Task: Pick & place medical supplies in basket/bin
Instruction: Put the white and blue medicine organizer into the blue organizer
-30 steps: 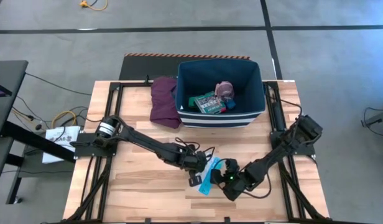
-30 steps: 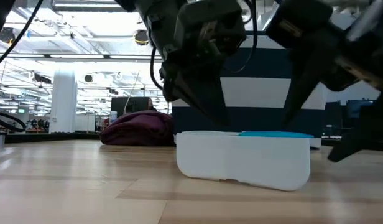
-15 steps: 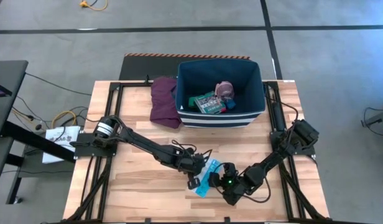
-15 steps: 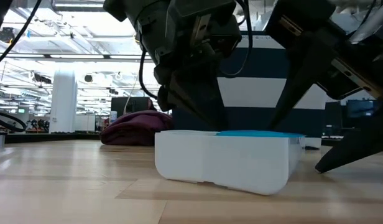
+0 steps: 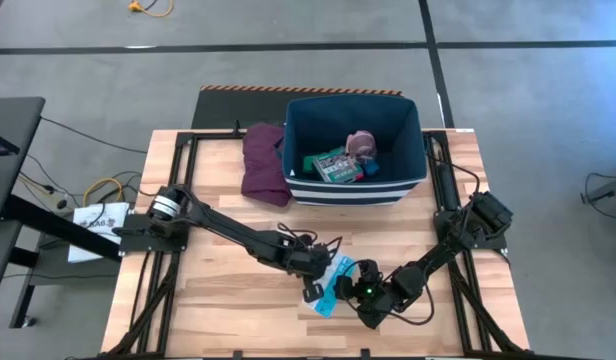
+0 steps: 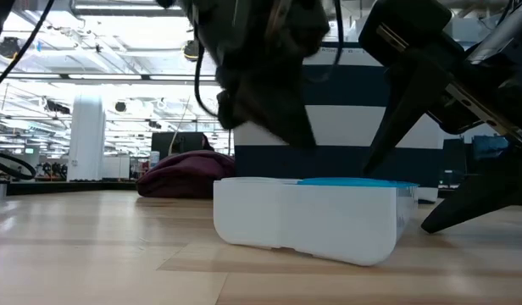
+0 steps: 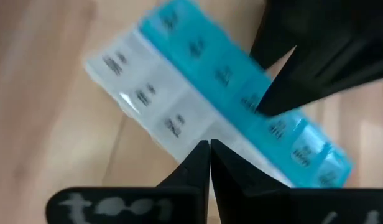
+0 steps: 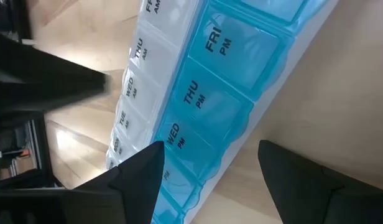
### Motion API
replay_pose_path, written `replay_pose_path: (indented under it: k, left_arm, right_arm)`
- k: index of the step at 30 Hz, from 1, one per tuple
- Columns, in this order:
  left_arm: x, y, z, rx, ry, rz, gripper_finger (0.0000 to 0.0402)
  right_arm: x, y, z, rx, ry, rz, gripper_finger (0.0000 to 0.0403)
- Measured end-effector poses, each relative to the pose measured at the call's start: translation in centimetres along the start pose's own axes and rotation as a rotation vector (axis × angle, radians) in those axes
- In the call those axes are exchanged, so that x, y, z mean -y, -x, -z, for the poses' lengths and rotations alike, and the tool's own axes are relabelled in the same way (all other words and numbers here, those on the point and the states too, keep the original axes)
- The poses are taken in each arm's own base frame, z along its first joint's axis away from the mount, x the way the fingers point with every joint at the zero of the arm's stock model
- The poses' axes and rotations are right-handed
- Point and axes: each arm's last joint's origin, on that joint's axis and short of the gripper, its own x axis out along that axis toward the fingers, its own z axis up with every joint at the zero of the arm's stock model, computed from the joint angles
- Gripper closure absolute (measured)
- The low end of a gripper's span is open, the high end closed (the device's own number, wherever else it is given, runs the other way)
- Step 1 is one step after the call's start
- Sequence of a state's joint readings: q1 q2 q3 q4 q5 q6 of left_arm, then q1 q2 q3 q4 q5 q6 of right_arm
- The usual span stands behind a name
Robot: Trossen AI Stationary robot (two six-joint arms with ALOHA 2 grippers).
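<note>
The blue-white pill strip point(image 5: 333, 283) lies flat on the table's near middle, close to the low camera point(image 6: 308, 216). My left gripper point(image 5: 314, 277) is shut, its tips over the strip's white row point(image 7: 173, 118). My right gripper point(image 5: 360, 291) is open and straddles the strip's blue row point(image 8: 204, 106). One finger point(image 6: 397, 119) slants down to the strip's top, and the other point(image 6: 481, 207) lies low beside it. The navy bin point(image 5: 354, 190) stands at the far edge holding a green-red box point(image 5: 335, 166) and a pink roll point(image 5: 361, 145). My left gripper's shut fingertips point(image 7: 209, 152) point down at the long edge of the strip's white row point(image 7: 179, 134); I cannot tell whether they touch it. My right gripper's open fingers point(image 8: 138, 180) come slanting from the table's right, across the strip's blue side point(image 8: 179, 137). The strip lies flat on the table; touch cannot be told.
A maroon folded cloth point(image 5: 263, 160) lies left of the bin point(image 6: 346, 127), also in the low view point(image 6: 186, 174). Black frame rails run along both table sides point(image 5: 178, 180). Bare wood lies between the bin and the grippers.
The pill strip has slid a little along the table toward its left side, staying flat. My right gripper has followed it leftward. My left gripper has barely moved, staying above the strip's top.
</note>
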State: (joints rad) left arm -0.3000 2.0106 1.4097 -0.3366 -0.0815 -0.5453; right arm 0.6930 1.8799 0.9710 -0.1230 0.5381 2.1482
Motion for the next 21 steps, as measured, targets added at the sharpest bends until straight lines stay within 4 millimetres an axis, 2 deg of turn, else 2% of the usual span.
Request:
replay_pose_path:
  k: [3, 8, 17, 21]
  left_arm:
    - [0.1, 1.4, -0.6, 0.036, 0.002, -0.027, 0.0401]
    - [-0.2, 1.6, -0.2, 0.004, -0.004, -0.071, 0.0401]
    - [1.0, -1.1, 1.4, -0.031, -0.017, -0.028, 0.0402]
    - [1.2, -1.5, 1.6, -0.029, -0.01, -0.021, 0.0402]
  right_arm:
    - [0.0, 0.0, 0.0, -0.002, 0.0, -0.001, 0.0148]
    - [0.0, 0.0, 0.0, -0.01, -0.001, 0.001, 0.0148]
    - [-0.3, 0.0, 0.2, -0.023, -0.005, -0.016, 0.0148]
    - [-0.3, 0.1, 0.3, -0.032, 0.007, -0.02, 0.0148]
